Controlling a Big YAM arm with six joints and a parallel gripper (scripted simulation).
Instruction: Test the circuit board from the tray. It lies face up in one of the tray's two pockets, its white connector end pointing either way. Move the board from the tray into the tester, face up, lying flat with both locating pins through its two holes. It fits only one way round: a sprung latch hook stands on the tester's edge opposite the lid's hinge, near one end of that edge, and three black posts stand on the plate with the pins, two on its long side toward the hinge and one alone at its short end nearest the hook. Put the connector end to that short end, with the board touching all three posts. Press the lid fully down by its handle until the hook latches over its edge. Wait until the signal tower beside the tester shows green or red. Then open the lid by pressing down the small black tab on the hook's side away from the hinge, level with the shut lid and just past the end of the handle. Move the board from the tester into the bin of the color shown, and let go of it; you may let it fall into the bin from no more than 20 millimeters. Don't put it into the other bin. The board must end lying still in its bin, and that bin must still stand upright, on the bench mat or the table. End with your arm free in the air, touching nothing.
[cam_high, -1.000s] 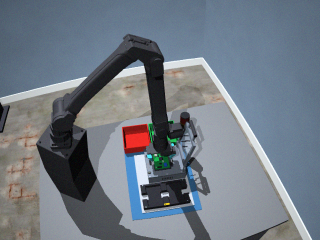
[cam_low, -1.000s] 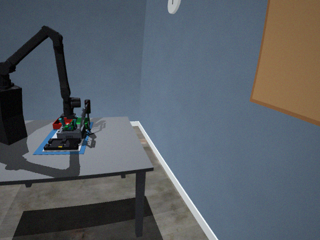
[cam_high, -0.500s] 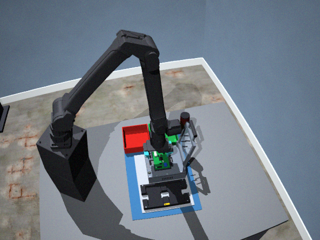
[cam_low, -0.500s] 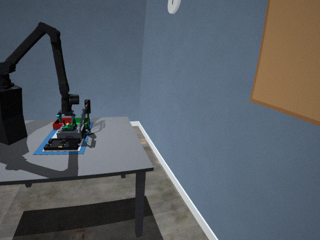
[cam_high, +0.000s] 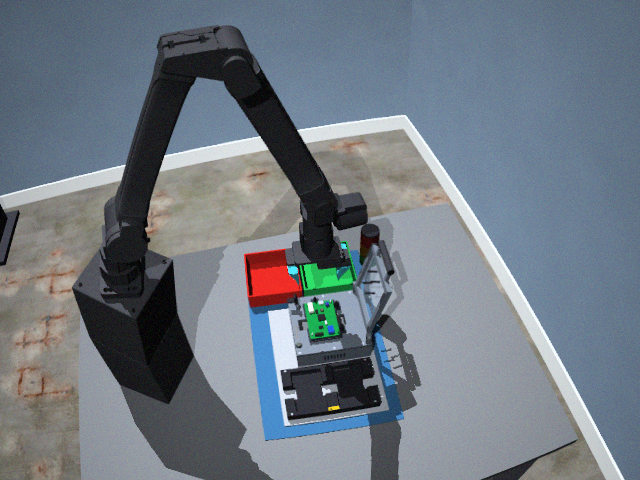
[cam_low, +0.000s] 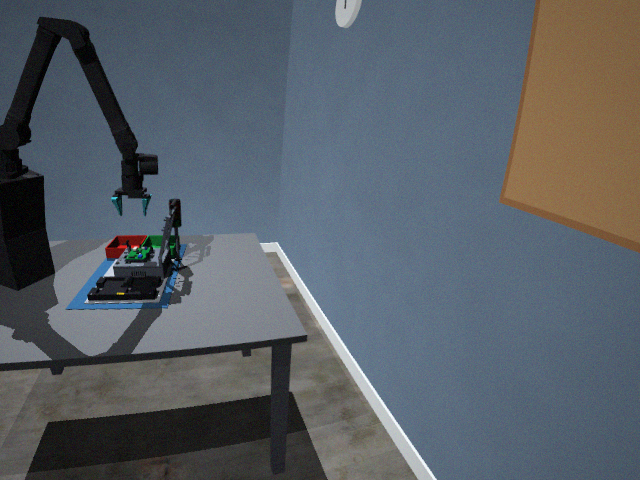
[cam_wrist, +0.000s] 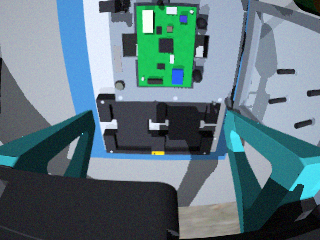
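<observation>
The green circuit board (cam_high: 323, 318) lies face up on the plate of the grey tester (cam_high: 330, 333), its white connector end toward the bins. It also shows in the wrist view (cam_wrist: 167, 46). The tester's lid (cam_high: 374, 291) stands open and upright on the right side, with its black handle (cam_high: 386, 258) at the top. My gripper (cam_low: 131, 205) is open and empty, well above the tester and bins, touching nothing. Its teal fingers frame the wrist view. The black tray (cam_high: 328, 387) in front of the tester has both pockets empty. The signal tower (cam_high: 369, 238) looks dark.
The red bin (cam_high: 268, 279) and the green bin (cam_high: 325, 276) stand side by side behind the tester, both upright and empty as far as I see. All of these sit on a blue mat (cam_high: 289, 413). The arm's base (cam_high: 129, 310) stands at the left.
</observation>
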